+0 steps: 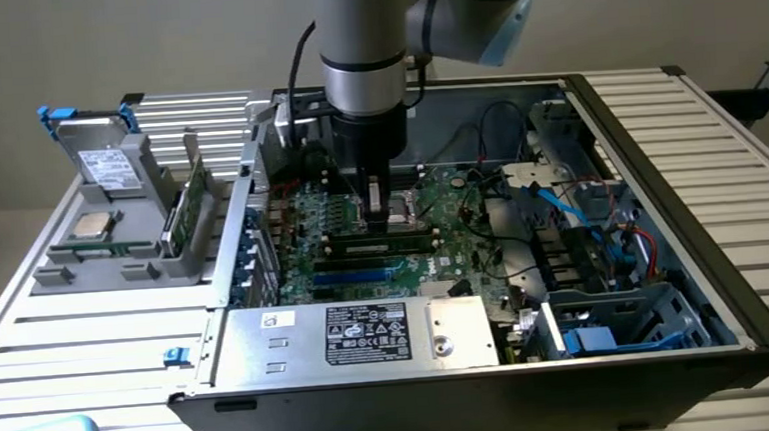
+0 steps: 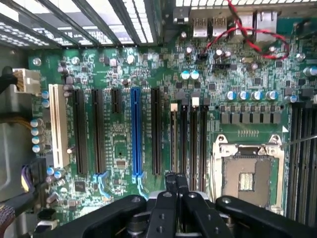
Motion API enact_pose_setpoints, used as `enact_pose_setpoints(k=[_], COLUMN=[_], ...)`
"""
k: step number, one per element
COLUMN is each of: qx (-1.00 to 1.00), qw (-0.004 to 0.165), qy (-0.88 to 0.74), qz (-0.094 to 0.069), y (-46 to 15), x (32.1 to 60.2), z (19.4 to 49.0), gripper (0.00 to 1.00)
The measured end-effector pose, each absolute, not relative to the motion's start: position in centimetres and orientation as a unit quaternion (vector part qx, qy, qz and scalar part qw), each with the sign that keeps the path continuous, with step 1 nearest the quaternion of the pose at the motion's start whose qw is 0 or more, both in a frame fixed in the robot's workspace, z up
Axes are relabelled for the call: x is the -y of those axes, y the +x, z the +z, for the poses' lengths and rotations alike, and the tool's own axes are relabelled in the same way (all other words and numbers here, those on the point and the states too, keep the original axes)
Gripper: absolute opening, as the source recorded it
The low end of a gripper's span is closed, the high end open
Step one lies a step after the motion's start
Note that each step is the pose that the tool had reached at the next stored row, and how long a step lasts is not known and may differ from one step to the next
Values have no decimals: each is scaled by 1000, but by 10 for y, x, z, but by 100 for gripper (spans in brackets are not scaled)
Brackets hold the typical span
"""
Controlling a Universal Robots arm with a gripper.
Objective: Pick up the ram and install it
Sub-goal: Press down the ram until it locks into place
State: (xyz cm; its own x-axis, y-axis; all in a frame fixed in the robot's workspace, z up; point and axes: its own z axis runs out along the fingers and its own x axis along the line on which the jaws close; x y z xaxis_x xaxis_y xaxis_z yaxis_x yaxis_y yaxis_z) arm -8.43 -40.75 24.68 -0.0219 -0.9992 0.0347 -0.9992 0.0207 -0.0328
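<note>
My gripper [image 1: 388, 215] hangs straight down inside the open computer case [image 1: 707, 246], low over the green motherboard [image 1: 459, 221]. A long narrow stick, the ram [image 1: 383, 240], lies seated lengthwise in a slot just in front of the fingertips. Whether they touch it I cannot tell. In the wrist view the two black fingers [image 2: 171, 186] are pressed together with nothing between them, at the end of a row of dark memory slots [image 2: 188, 144]. The bare processor socket [image 2: 247, 178] lies beside those slots.
Outside the case, on the exterior view's left, a grey holder [image 1: 107, 263] carries another green stick [image 1: 184, 213], a small silver chip [image 1: 89, 227] and a grey drive with blue handles [image 1: 104, 163]. Cables [image 1: 558, 205] and a drive cage [image 1: 631, 321] crowd the case's right side. The power supply [image 1: 365, 332] sits in front.
</note>
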Motion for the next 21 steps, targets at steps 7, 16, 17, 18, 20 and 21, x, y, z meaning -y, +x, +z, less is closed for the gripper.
enact_pose_setpoints(k=[7, 16, 17, 18, 20, 21], qx=[714, 714, 714, 714, 714, 714], qw=[1, 1, 1, 1, 1, 1], qy=[699, 699, 699, 699, 699, 699], qz=[24, 24, 24, 24, 24, 24], y=[-76, -76, -76, -76, -76, -76], x=[407, 407, 407, 407, 407, 407], z=[255, 256, 256, 256, 256, 256], gripper=[11, 11, 11, 11, 11, 11])
